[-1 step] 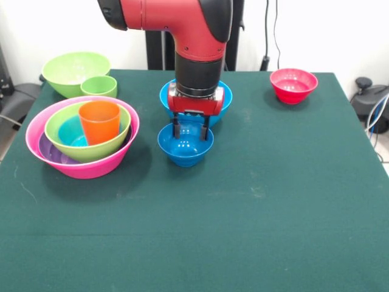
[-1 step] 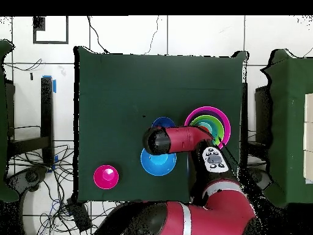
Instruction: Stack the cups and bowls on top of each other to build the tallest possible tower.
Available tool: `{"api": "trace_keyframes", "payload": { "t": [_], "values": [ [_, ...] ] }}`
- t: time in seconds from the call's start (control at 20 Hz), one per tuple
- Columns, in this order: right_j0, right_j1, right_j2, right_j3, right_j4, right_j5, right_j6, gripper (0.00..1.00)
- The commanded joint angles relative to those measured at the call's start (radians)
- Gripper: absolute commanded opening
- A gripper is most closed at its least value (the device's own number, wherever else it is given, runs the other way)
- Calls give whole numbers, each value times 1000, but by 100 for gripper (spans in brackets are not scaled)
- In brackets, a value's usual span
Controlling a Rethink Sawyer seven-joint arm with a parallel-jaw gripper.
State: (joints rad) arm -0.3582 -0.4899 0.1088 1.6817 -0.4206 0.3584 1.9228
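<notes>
Claw down in the small blue bowl

From the front, you see the claw (image 1: 191,129) lowered into a small blue bowl (image 1: 185,145) at mid-counter, its two dark fingers (image 1: 176,126) spread apart inside the bowl; you cannot tell whether they touch the rim. Just behind it sits a larger blue bowl (image 1: 226,100), partly hidden by the arm. To the picture's left stands the tower (image 1: 82,136): pink bowl outermost, purple, lime green and teal nested inside, the orange cup (image 1: 99,121) upright in the middle. Behind it, a lime green bowl (image 1: 72,70) with a light green cup (image 1: 99,86) just in front. A red bowl (image 1: 293,84) sits far right on the green counter (image 1: 255,207).

From overhead, the arm covers the claw. You see the tower (image 2: 211,122) right of the arm, one blue bowl (image 2: 158,161) below it, and the red bowl (image 2: 106,177) well apart at lower left.
</notes>
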Motion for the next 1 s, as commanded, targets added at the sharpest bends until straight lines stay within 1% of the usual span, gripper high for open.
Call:
{"api": "trace_keyframes", "payload": {
  "t": [0.05,0.15,0.45,0.65,0.75,1.0],
  "values": [
    [39,-49,-3,-40,-64,-43,29,100],
    [41,-72,-7,-27,-59,-28,25,100],
    [53,-109,-18,19,-42,-27,42,100],
    [33,-129,7,26,-28,4,14,100],
    [15,-149,32,34,-10,47,-10,100],
    [4,-100,68,39,-1,8,6,100]
  ]
}}
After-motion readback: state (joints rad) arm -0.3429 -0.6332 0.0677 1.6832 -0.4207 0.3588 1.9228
